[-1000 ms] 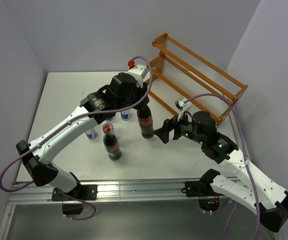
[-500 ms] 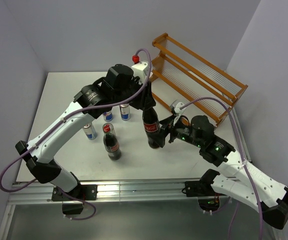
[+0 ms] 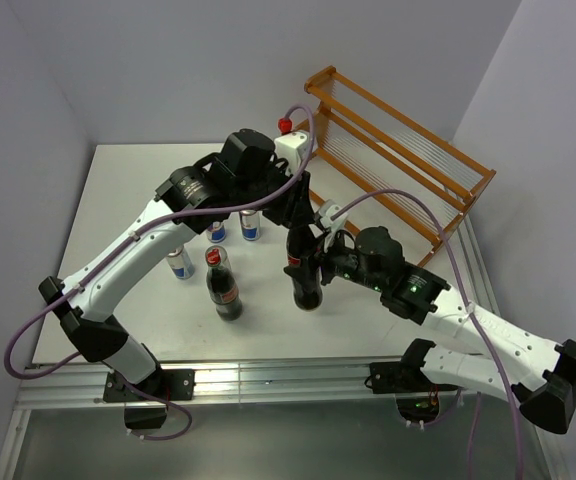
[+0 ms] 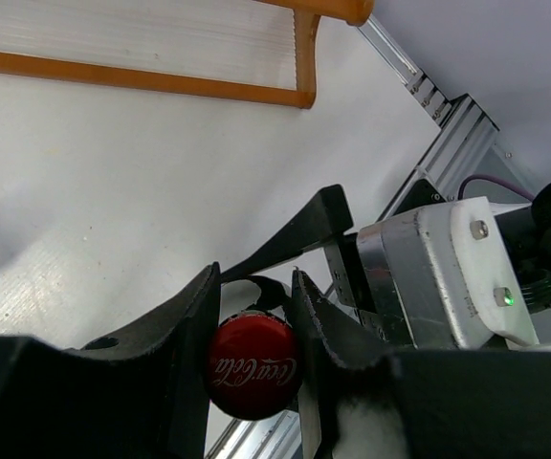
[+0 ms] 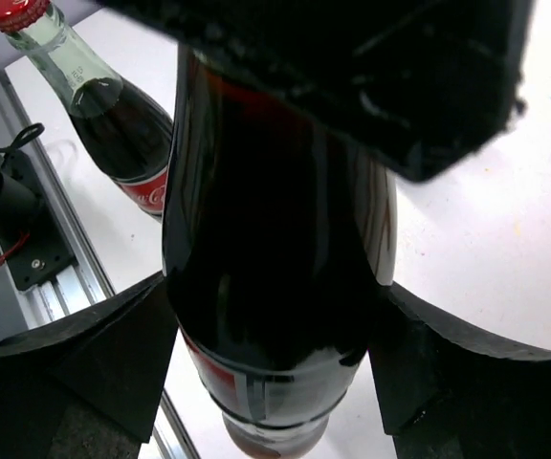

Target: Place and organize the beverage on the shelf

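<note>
Left pincer [image 4: 254, 287] is clamping the bottle [image 3: 306, 275] by its top, upright over the tabletop [image 3: 128, 190] short of the shelf [image 3: 398, 160], while right pincer [image 5: 271, 363] is straddling its body, presumably for handover, grip not discernible.

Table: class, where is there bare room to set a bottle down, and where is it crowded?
Bare: the table at its far-left corner, behind the cans; the near strip before the second bottle; both shelf tiers. Crowded: the middle, where the left gripper and right gripper meet on the held bottle.
</note>
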